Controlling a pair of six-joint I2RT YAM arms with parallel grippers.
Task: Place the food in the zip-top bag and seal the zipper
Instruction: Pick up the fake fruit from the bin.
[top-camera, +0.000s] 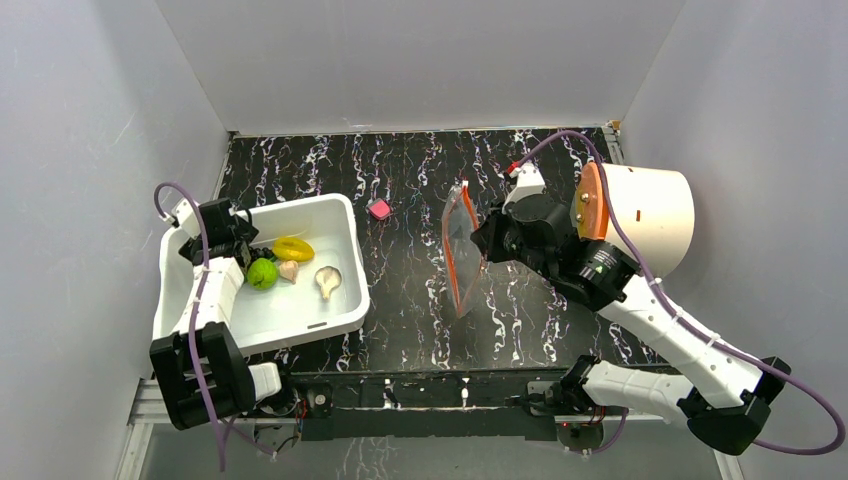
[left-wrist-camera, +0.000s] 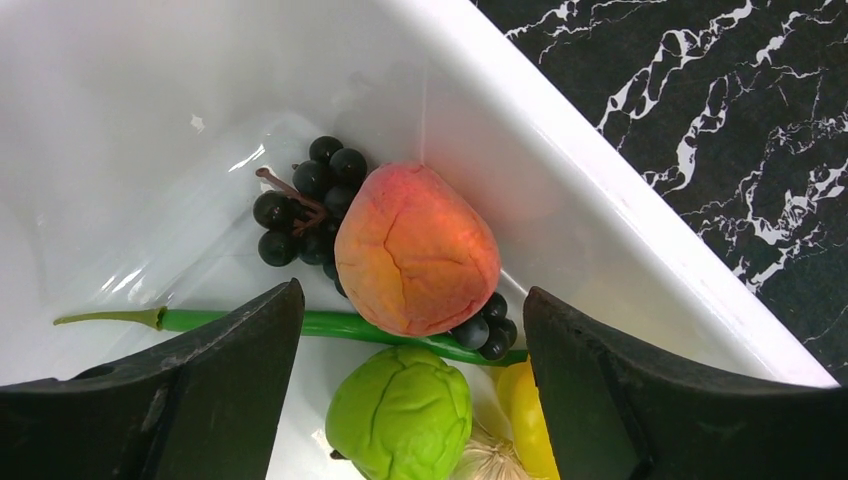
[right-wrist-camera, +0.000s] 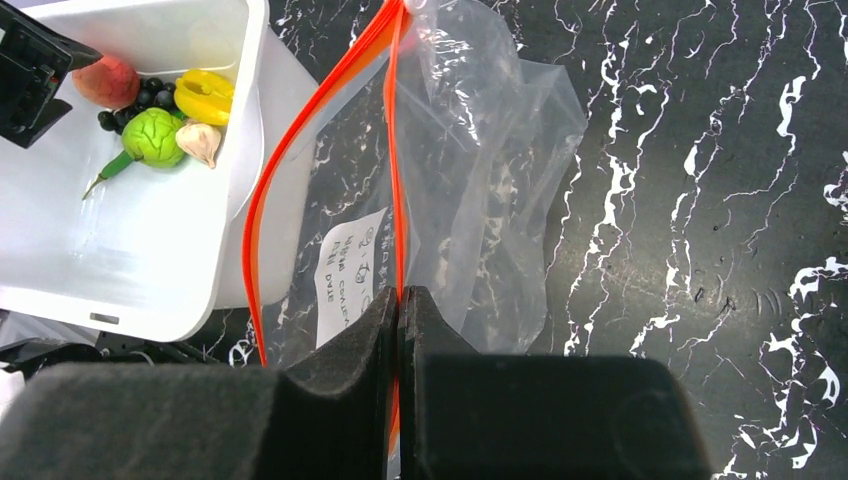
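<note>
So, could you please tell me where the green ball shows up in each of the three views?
Top view: green ball in the white bin, left of centre.
Left wrist: bottom centre, just below the peach in the picture.
Right wrist: upper left, inside the bin.
Shared landmark: the white bin.

1. The left arm (top-camera: 215, 295) has white link shells, black joint housings and a blocky black lower section.
2. The right arm (top-camera: 680, 335) matches it, with white links and black cylindrical joints.
3. A lilac cable (top-camera: 197, 310) runs along the left arm, and a second lilac cable (top-camera: 652, 285) along the right.
4. The left gripper (left-wrist-camera: 412, 320) has broad, matte black fingers (left-wrist-camera: 210, 390) with slanted inner edges.
5. The right gripper (right-wrist-camera: 400, 300) has black fingers (right-wrist-camera: 330, 400) with a grainy, foam-like surface.
</note>
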